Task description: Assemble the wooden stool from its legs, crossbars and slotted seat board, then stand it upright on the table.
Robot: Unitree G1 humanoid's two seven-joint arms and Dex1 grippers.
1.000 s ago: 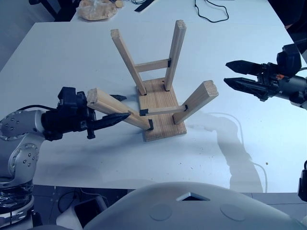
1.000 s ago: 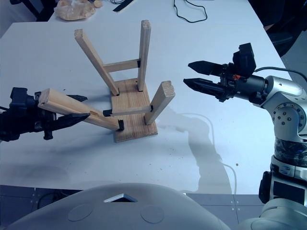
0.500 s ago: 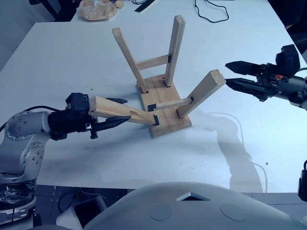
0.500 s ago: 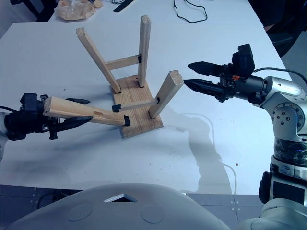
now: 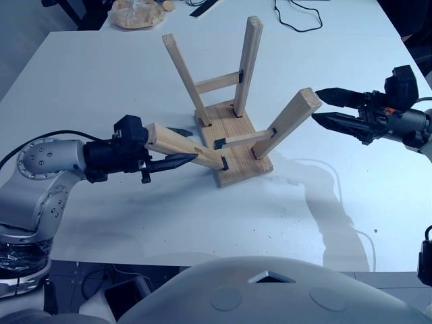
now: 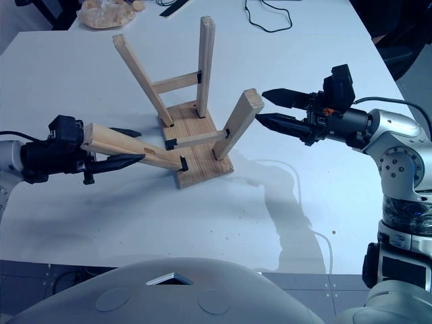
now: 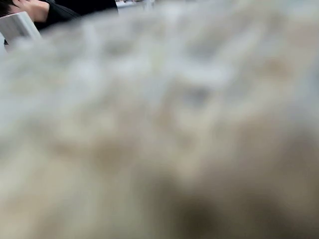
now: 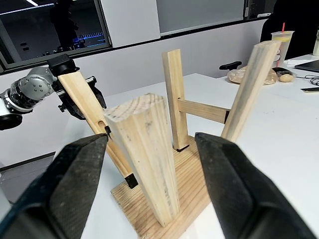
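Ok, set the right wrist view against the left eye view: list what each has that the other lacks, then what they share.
Right wrist view: the near leg with its end grain up close between the open fingers of the right hand, a cup with a straw, dark windows behind. Left eye view: the black cable and the full outline of the seat board. Both: the upturned stool, with the left hand closed on another leg.
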